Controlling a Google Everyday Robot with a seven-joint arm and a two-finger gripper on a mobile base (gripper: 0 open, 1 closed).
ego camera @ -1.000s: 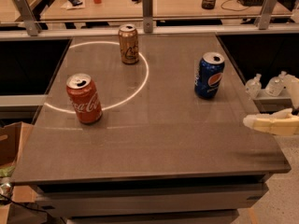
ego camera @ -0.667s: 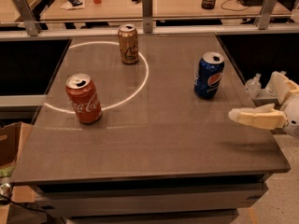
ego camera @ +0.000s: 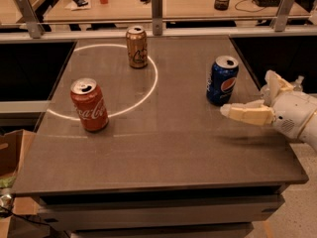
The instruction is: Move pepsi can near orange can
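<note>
Pepsi can [ego camera: 222, 81] stands upright on the table's right side, just left and slightly far of the gripper [ego camera: 247, 95], whose fingers are spread and empty; orange can [ego camera: 136, 47] lies far-left, well apart.

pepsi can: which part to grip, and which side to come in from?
Probably grip the pepsi can on its round side wall at about mid-height, coming in level from its front-right. The gripper hovers low over the table's right edge, just front-right of it. The can stands upright with nothing touching it, and the orange can lies away to the back left.
</note>
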